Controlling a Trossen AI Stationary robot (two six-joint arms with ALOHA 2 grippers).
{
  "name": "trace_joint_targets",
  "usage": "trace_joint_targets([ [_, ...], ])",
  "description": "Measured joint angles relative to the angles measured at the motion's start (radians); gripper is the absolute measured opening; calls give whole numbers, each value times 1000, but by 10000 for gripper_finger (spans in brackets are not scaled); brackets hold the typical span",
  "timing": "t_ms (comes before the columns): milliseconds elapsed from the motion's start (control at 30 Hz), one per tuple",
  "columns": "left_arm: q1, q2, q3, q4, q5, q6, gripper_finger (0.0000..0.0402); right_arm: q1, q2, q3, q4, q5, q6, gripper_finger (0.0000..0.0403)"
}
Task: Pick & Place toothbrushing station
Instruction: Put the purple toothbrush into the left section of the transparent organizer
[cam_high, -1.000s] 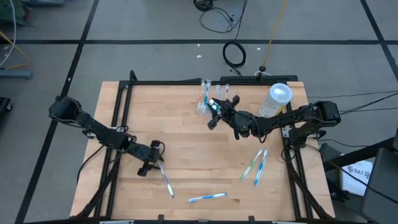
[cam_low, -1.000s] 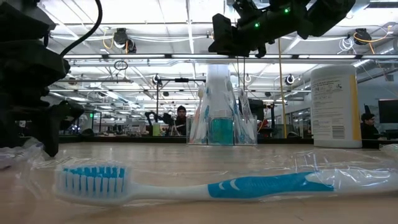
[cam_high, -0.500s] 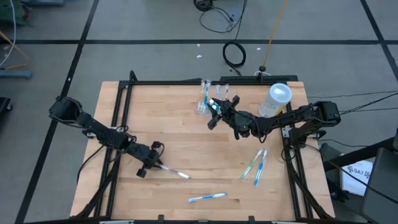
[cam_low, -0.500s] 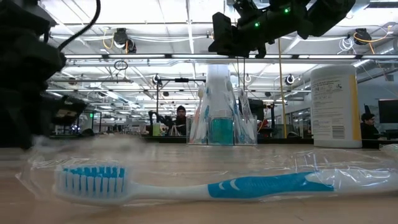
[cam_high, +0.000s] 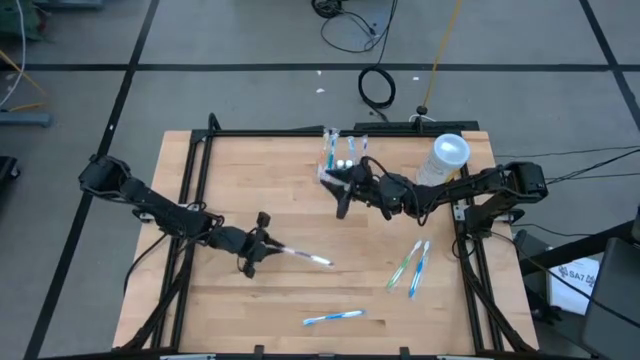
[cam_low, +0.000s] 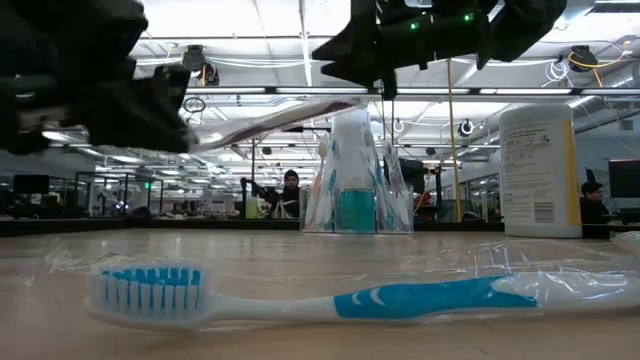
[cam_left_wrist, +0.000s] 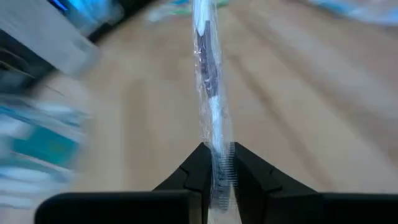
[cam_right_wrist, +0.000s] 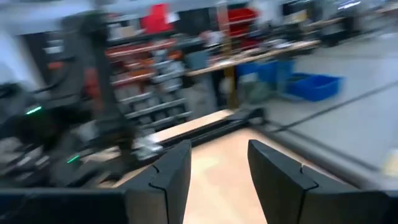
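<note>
From above, your left gripper (cam_high: 262, 245) is closed on a wrapped toothbrush (cam_high: 298, 256), lifted over the table's middle. The toothbrushing station (cam_high: 338, 155) stands at the far edge with brushes already in it, and your right gripper (cam_high: 343, 190) hovers just beside it, jaws apart, holding nothing. Three more toothbrushes lie loose: a pair (cam_high: 412, 266) near the right side and one (cam_high: 334, 317) at the near edge, so I judge the job about half done.

At table level, the blue-handled toothbrush (cam_low: 300, 298) lies in its wrapper up front, with the station (cam_low: 352, 190) behind.

Your left wrist camera shows the fingers (cam_left_wrist: 199, 171) pinching the wrapped brush.

Your right wrist camera shows parted, empty fingers (cam_right_wrist: 171, 174).
</note>
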Motion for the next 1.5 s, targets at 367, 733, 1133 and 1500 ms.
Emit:
trace_joint_targets([
  [367,4,0,106,-77,-212,686,49,10,0,0,-71,-233,144,151],
  [733,4,0,136,-68,-318,949,49,13,51,1,-154,-235,335,151],
  [1133,77,0,136,-86,-273,1143,49,24,171,68,-132,-365,416,151],
  [1500,155,0,136,-42,-163,1248,49,28,215,72,-130,-416,476,151],
])
